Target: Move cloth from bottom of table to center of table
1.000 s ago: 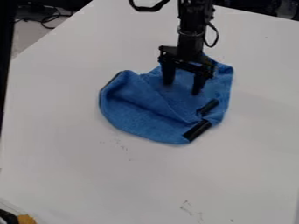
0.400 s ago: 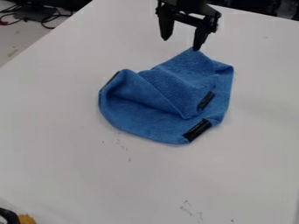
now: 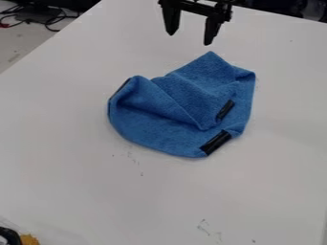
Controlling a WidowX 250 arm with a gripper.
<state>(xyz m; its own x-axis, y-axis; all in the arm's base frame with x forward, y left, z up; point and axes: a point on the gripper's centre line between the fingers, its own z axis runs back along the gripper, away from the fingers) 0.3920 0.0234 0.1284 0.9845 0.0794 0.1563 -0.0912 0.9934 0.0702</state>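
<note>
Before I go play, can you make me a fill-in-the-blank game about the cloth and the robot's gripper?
The crumpled cloth is the colour ____.
It lies on a table that is the colour ____.
The strip on the cloth's lower right edge is the colour ____.
The gripper has its fingers apart, so it is not shut but ____.

Missing words: blue; white; black; open.

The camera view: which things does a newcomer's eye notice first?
First, the crumpled blue cloth with black strips, lying folded on the white table, a little above the picture's middle. Next, the black robot hand at the top edge, its two fingers apart, hanging clear of the cloth.
</note>
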